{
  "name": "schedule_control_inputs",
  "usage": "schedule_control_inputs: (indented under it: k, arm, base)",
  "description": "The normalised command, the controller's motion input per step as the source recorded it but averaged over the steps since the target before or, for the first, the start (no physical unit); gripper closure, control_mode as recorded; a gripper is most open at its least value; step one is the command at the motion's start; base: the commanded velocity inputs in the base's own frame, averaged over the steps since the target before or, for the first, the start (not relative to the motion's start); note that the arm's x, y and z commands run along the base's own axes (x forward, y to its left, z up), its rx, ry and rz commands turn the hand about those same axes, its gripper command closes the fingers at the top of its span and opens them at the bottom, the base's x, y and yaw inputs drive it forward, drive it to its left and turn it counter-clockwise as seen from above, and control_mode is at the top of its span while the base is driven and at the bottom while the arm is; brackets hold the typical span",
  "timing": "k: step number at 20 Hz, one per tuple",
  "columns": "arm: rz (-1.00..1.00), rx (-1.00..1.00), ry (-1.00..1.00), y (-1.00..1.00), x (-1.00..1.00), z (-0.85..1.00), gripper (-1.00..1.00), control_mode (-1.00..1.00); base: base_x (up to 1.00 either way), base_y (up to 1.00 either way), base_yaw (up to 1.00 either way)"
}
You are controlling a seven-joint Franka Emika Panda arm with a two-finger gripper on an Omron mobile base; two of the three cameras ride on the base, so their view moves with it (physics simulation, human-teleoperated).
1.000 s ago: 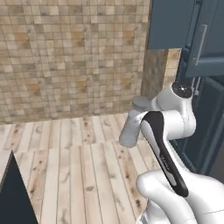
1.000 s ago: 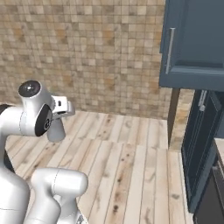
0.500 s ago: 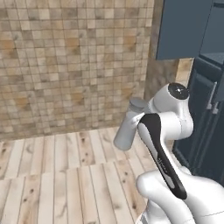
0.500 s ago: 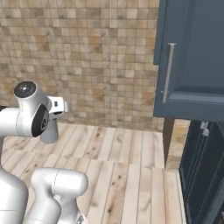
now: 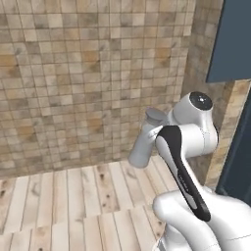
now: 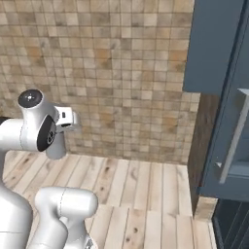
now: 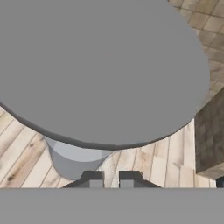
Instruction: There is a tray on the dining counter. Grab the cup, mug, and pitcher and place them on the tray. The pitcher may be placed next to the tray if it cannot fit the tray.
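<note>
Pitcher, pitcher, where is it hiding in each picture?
Left base view: the pitcher is near the middle, tilted, just left of the white arm.
Right base view: the pitcher is on the left side, low against the arm.
Hand view: the pitcher is the huge grey shape across the top, very close.
Shared landmark: the wooden plank floor lies beneath it in all three.

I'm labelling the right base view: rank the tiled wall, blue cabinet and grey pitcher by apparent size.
1. tiled wall
2. blue cabinet
3. grey pitcher, partly hidden by the arm; it sits nearer the camera, so true size is unsure.
</note>
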Motion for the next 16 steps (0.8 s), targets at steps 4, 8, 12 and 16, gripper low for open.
schedule_control_inputs:
  k: [4, 8, 12, 16]
  arm:
    - [0.00, 0.00, 0.00, 0.00, 0.00, 0.00, 1.00, 1.00]
    - [0.00, 0.00, 0.00, 0.00, 0.00, 0.00, 1.00, 1.00]
    - [0.00, 0.00, 0.00, 0.00, 0.00, 0.00, 1.00, 1.00]
    - [0.00, 0.00, 0.00, 0.00, 0.00, 0.00, 1.00, 1.00]
  base:
    - [0.76, 0.52, 0.04]
    - [0.84, 0.39, 0.03]
    - [0.77, 0.40, 0.18]
    - [0.52, 0.32, 0.44]
